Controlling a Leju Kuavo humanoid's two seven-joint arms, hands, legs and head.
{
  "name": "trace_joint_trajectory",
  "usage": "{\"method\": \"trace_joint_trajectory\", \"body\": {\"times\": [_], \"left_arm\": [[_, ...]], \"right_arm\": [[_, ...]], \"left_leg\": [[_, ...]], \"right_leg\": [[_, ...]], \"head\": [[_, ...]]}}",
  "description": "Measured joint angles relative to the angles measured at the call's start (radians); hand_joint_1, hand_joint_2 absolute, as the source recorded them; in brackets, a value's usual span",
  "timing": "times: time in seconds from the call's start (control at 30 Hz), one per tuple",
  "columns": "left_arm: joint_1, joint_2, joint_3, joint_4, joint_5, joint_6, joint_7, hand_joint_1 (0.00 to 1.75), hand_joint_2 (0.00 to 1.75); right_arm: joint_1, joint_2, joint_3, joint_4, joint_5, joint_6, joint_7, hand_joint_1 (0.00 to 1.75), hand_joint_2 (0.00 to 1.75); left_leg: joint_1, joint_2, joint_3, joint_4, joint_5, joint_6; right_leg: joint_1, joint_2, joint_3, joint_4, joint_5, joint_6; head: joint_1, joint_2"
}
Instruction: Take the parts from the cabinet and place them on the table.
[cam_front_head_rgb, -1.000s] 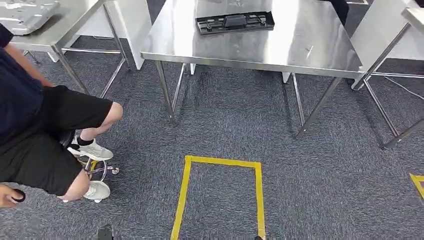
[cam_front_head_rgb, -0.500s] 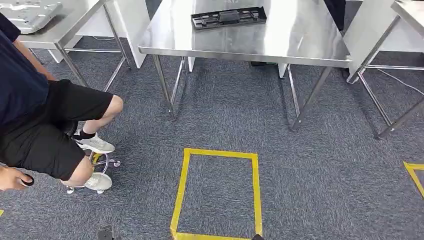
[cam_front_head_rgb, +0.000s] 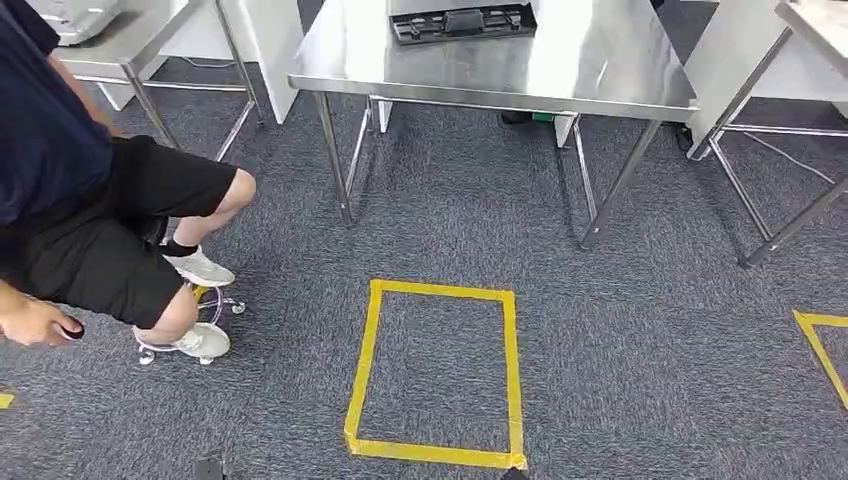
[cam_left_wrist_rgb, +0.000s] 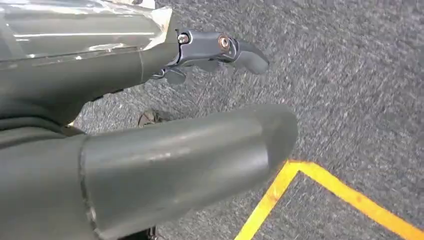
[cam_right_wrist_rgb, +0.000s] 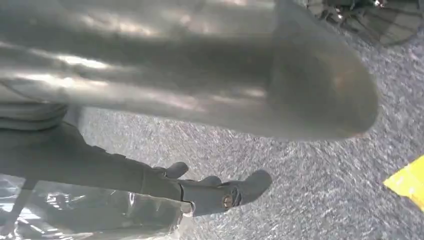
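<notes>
A black flat plastic part (cam_front_head_rgb: 459, 22) lies on the steel table (cam_front_head_rgb: 600, 80) straight ahead, at the top of the head view. My left hand (cam_left_wrist_rgb: 100, 80) hangs over the grey carpet, its dark fingers (cam_left_wrist_rgb: 235, 50) stretched out and the thick thumb (cam_left_wrist_rgb: 200, 155) apart from them, holding nothing. In the right wrist view my right hand (cam_right_wrist_rgb: 150, 75) hangs the same way, fingers (cam_right_wrist_rgb: 225, 192) extended, with only carpet between them and the thumb. A glossy clear cover lies along the back of each hand.
A person (cam_front_head_rgb: 90, 200) sits on a wheeled stool (cam_front_head_rgb: 200, 320) at the left, one hand (cam_front_head_rgb: 40, 322) low by the knee. A yellow tape square (cam_front_head_rgb: 440, 290) marks the carpet ahead. More steel tables stand at far left (cam_front_head_rgb: 130, 40) and right (cam_front_head_rgb: 780, 220).
The whole picture has shifted: table, part and tape square have slid toward the top, and the square's near edge now shows. The camera has moved; the part has stayed on the table.
</notes>
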Motion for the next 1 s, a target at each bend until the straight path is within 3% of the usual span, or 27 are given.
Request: {"method": "trace_joint_trajectory", "body": {"times": [0.07,0.1,0.13,0.17,0.2,0.23,0.27,0.3,0.33,0.4,0.43,0.47,0.53,0.57,0.6,0.63,0.67,0.7,0.77,0.8,0.83,0.87,0.93,0.97,1.0], "left_arm": [[-0.002,-0.002,0.0,0.0,0.002,0.001,0.0,0.0,0.0],[-0.002,-0.002,0.0,0.0,0.003,0.001,0.0,0.0,0.0],[-0.002,-0.001,0.0,0.0,0.003,0.002,0.0,0.0,0.0],[-0.002,-0.001,0.0,0.0,0.003,0.004,0.0,0.0,0.0],[-0.002,-0.002,0.0,0.0,0.003,0.004,0.0,0.0,0.0],[-0.002,-0.002,0.0,0.0,0.003,0.004,0.0,0.0,0.0],[-0.003,-0.002,0.0,0.0,0.003,0.004,0.0,0.0,0.0],[-0.003,-0.003,0.0,0.0,0.003,0.004,0.0,0.0,0.0],[-0.004,-0.003,0.0,0.0,0.003,0.004,0.0,0.0,0.0],[-0.005,-0.003,0.0,0.0,0.002,0.005,0.0,0.0,0.0],[-0.004,-0.003,0.0,0.0,0.001,0.005,0.001,0.0,0.0],[-0.003,-0.002,0.0,0.0,0.001,0.007,0.002,0.0,0.0],[-0.003,-0.001,0.0,0.0,0.0,0.009,0.002,0.0,0.0],[-0.003,0.0,0.0,0.0,0.0,0.01,0.002,0.0,0.0],[-0.003,0.0,0.0,0.0,0.0,0.01,0.002,0.0,0.0],[-0.003,0.0,0.0,0.0,0.0,0.01,0.003,0.0,0.0],[-0.003,0.0,0.0,0.0,0.0,0.01,0.003,0.0,0.0],[-0.003,0.001,0.0,0.0,0.0,0.01,0.003,0.0,0.0],[-0.003,0.001,-0.001,-0.001,-0.01,0.013,0.002,0.0,0.0],[-0.005,0.001,-0.003,-0.002,-0.014,0.013,0.001,0.0,0.0],[-0.007,0.0,-0.004,-0.003,-0.017,0.013,0.001,0.0,0.0],[-0.007,0.0,-0.005,-0.003,-0.02,0.013,0.001,0.0,0.0],[-0.007,0.0,-0.005,-0.003,-0.022,0.016,0.002,0.0,0.0],[-0.007,-0.002,-0.005,-0.003,-0.023,0.017,0.003,0.0,0.0],[-0.009,-0.003,-0.006,-0.003,-0.026,0.018,0.003,0.0,0.0]], "right_arm": [[-0.002,0.002,0.0,0.0,0.004,0.0,0.002,0.0,0.0],[-0.002,0.002,0.0,0.0,0.004,0.0,0.004,0.0,0.0],[-0.001,0.001,0.0,0.0,0.004,0.0,0.005,0.0,0.0],[0.0,0.001,0.0,0.0,0.004,0.0,0.005,0.0,0.0],[0.0,0.001,0.0,0.001,0.004,0.0,0.005,0.0,0.0],[-0.001,0.001,0.0,0.0,0.003,0.0,0.005,0.0,0.0],[-0.004,0.0,0.0,0.0,0.003,0.0,0.005,0.0,0.0],[-0.007,0.0,0.0,0.0,0.002,0.0,0.005,0.0,0.0],[-0.008,0.0,0.0,0.001,0.002,0.0,0.005,0.0,0.0],[-0.006,0.0,0.0,0.001,0.0,0.0,0.005,0.0,0.0],[-0.004,0.0,0.0,0.001,-0.005,0.0,0.006,0.0,0.0],[-0.004,0.003,0.0,0.002,-0.008,0.0,0.006,0.0,0.0],[-0.005,0.001,0.0,0.001,-0.009,0.0,0.008,0.0,0.0],[-0.005,0.001,0.0,0.001,-0.01,0.0,0.008,0.0,0.0],[-0.004,0.002,0.0,0.002,-0.01,0.0,0.008,0.0,0.0],[-0.003,0.002,0.0,0.001,-0.01,0.0,0.008,0.0,0.0],[-0.001,0.002,0.0,0.002,-0.01,0.0,0.008,0.0,0.0],[0.0,0.002,0.0,0.002,-0.011,0.0,0.008,0.0,0.0],[0.0,0.002,0.0,0.002,-0.015,0.0,0.008,0.0,0.0],[0.0,0.002,-0.001,0.002,-0.017,0.0,0.008,0.0,0.0],[-0.001,0.002,-0.002,0.002,-0.021,0.0,0.008,0.0,0.0],[-0.001,0.001,-0.003,0.002,-0.025,0.0,0.008,0.0,0.0],[0.002,0.002,-0.006,0.002,-0.032,-0.003,0.005,0.0,0.0],[0.005,-0.001,-0.009,0.002,-0.033,-0.005,0.005,0.0,0.0],[0.007,-0.001,-0.013,0.002,-0.034,-0.006,0.005,0.0,0.0]], "left_leg": [[-0.001,0.001,-0.024,0.001,0.022,0.003],[-0.003,0.002,-0.037,0.002,0.032,0.003],[-0.004,0.003,-0.05,0.002,0.043,0.003],[-0.004,0.003,-0.062,0.003,0.052,0.001],[-0.004,0.003,-0.074,0.004,0.062,-0.001],[-0.003,0.003,-0.084,0.004,0.071,-0.004],[-0.004,0.002,-0.09,0.004,0.08,-0.008],[-0.008,0.002,-0.095,0.005,0.087,-0.014],[-0.01,0.003,-0.098,0.006,0.096,-0.02],[-0.009,0.003,-0.1,0.002,0.113,-0.03],[-0.01,0.002,-0.101,0.001,0.12,-0.038],[-0.003,-0.001,-0.108,0.01,0.106,-0.044],[-0.001,-0.003,-0.136,0.098,-0.007,-0.054],[0.0,-0.003,-0.158,0.179,-0.067,-0.059],[0.001,-0.004,-0.179,0.263,-0.108,-0.064],[0.002,-0.004,-0.186,0.314,-0.114,-0.066],[0.004,-0.004,-0.173,0.32,-0.091,-0.067],[0.006,-0.003,-0.139,0.285,-0.058,-0.067],[0.01,-0.003,-0.018,0.114,-0.001,-0.065],[0.011,-0.005,0.029,0.036,-0.031,-0.064],[0.005,-0.007,0.046,0.01,-0.034,-0.06],[0.003,-0.007,0.039,0.01,-0.036,-0.057],[-0.004,-0.005,0.03,0.009,-0.029,-0.035],[0.003,0.001,0.027,-0.002,-0.017,-0.019],[0.002,0.006,0.022,-0.003,-0.01,-0.01]], "right_leg": [[-0.001,0.001,-0.051,0.154,-0.099,-0.011],[-0.001,0.001,-0.067,0.222,-0.126,-0.009],[-0.001,0.001,-0.068,0.26,-0.128,-0.001],[-0.001,0.001,-0.05,0.255,-0.111,0.009],[-0.001,0.001,-0.009,0.205,-0.081,0.02],[-0.001,0.001,0.055,0.11,-0.05,0.027],[-0.001,0.001,0.123,0.006,-0.036,0.025],[0.002,0.001,0.178,-0.078,-0.054,0.014],[0.01,0.003,0.194,-0.109,-0.058,0.007],[0.014,0.003,0.172,-0.097,-0.052,-0.002],[0.011,0.003,0.165,-0.099,-0.045,-0.014],[-0.008,0.001,0.159,-0.101,-0.034,-0.026],[-0.003,-0.003,0.139,-0.1,-0.015,-0.048],[-0.001,-0.003,0.126,-0.1,-0.004,-0.05],[0.001,-0.003,0.119,-0.098,0.007,-0.049],[0.002,-0.003,0.106,-0.096,0.017,-0.048],[0.002,-0.003,0.091,-0.092,0.024,-0.043],[0.001,-0.003,0.079,-0.087,0.027,-0.043],[-0.001,-0.002,0.06,-0.072,0.032,-0.036],[0.0,-0.002,0.053,-0.064,0.034,-0.032],[0.008,-0.002,0.045,-0.059,0.038,-0.026],[0.008,-0.003,0.043,-0.059,0.042,-0.02],[0.006,-0.002,0.038,-0.064,0.055,-0.002],[0.014,0.0,0.031,-0.06,0.056,0.005],[0.005,0.002,0.013,-0.038,0.037,0.003]], "head": [[0.005,0.0],[0.005,0.0],[0.005,0.0],[0.005,0.0],[0.006,0.0],[0.005,0.0],[0.005,0.0],[0.006,0.0],[0.005,0.0],[0.004,0.0],[0.001,0.0],[0.001,0.0],[-0.001,0.0],[-0.001,0.0],[-0.002,0.0],[-0.002,0.0],[-0.002,0.0],[-0.002,0.0],[-0.002,0.0],[-0.002,0.0],[0.0,0.0],[0.001,0.0],[0.0,0.0],[0.0,0.0],[0.0,0.0]]}}
